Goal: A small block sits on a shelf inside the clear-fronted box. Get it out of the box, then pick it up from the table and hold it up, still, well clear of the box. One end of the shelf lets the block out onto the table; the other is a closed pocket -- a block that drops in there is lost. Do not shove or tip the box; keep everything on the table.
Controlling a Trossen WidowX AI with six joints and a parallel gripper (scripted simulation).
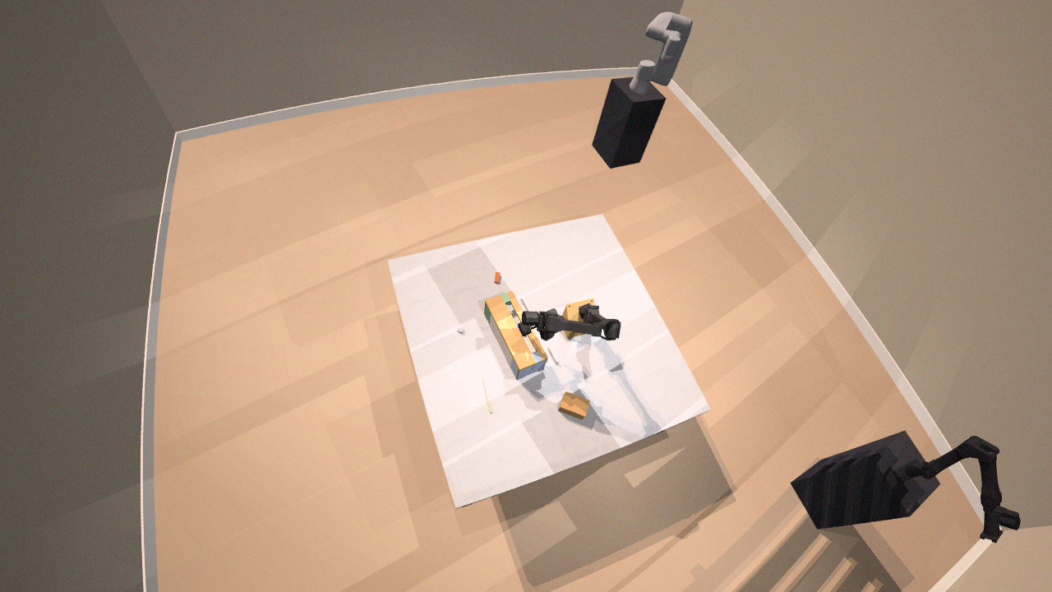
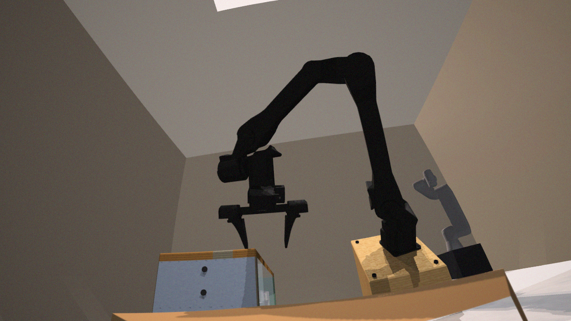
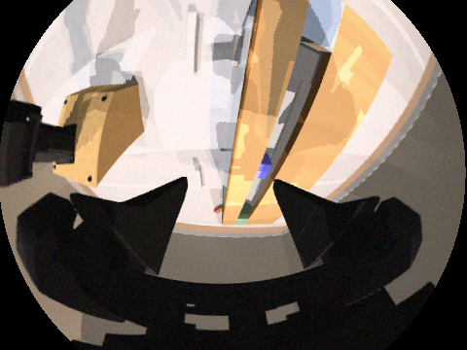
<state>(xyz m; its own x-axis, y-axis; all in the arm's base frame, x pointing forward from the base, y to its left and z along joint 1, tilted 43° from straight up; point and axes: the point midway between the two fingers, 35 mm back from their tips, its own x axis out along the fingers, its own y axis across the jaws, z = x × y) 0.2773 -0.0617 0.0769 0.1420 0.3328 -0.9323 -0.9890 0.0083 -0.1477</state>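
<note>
The box (image 1: 507,335) (image 2: 179,285) (image 3: 360,102) has a wooden roof with a long slot, a clear front, a blue end and a green end. Through the slot a small blue-violet block (image 3: 264,170) shows in the wrist view, nearer the green end than the blue end. How it rests on the shelf is hidden; the arm covers that part in the top view. My gripper (image 2: 266,247) (image 3: 232,182) is open and empty, pointing down. In the exterior view one fingertip appears just above the roof's front edge, the other out in front; whether that fingertip touches the roof is unclear.
The arm's wooden mount (image 2: 399,261) (image 3: 122,122) faces the box's clear front. Two pale bars (image 1: 554,356) (image 3: 196,44) lie between them. A wooden block (image 1: 574,404) lies beyond the blue end, a red-orange piece (image 1: 497,277) beyond the green end. A thin stick (image 1: 486,395) and grey ball (image 1: 461,330) lie behind.
</note>
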